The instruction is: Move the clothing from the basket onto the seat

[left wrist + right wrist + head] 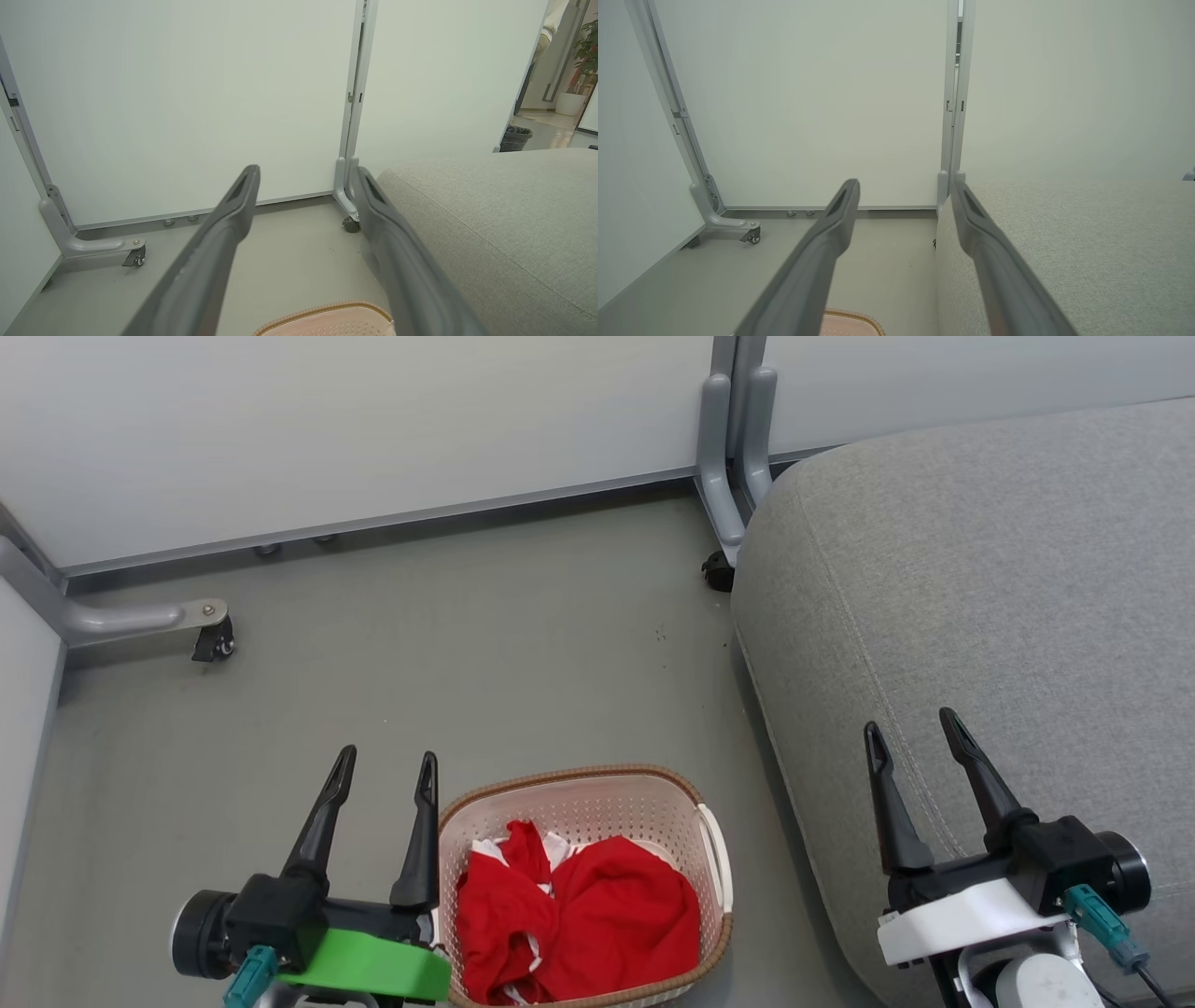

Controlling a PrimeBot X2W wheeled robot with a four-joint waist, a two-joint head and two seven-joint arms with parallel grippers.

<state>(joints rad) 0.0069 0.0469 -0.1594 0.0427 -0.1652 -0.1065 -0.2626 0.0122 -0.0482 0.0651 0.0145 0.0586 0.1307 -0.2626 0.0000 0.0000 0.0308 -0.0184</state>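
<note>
The cream-white basket (597,793) with its brown rim stands on the floor at the bottom centre of the head view. Crumpled red clothing (579,919) with white trim lies inside it. The grey seat (990,616) spreads to the right of the basket. My left gripper (387,765) is open, just left of the basket, fingers empty. My right gripper (910,723) is open over the seat's front edge, holding nothing. The basket rim (327,309) peeks in at the bottom of the left wrist view, and again as the basket rim (852,315) in the right wrist view.
White partition panels on grey wheeled feet (201,635) close off the back and left. Another caster foot (719,569) stands by the seat's far corner. Bare grey floor (467,644) lies beyond the basket. A dark bin (515,137) and a potted plant show far right.
</note>
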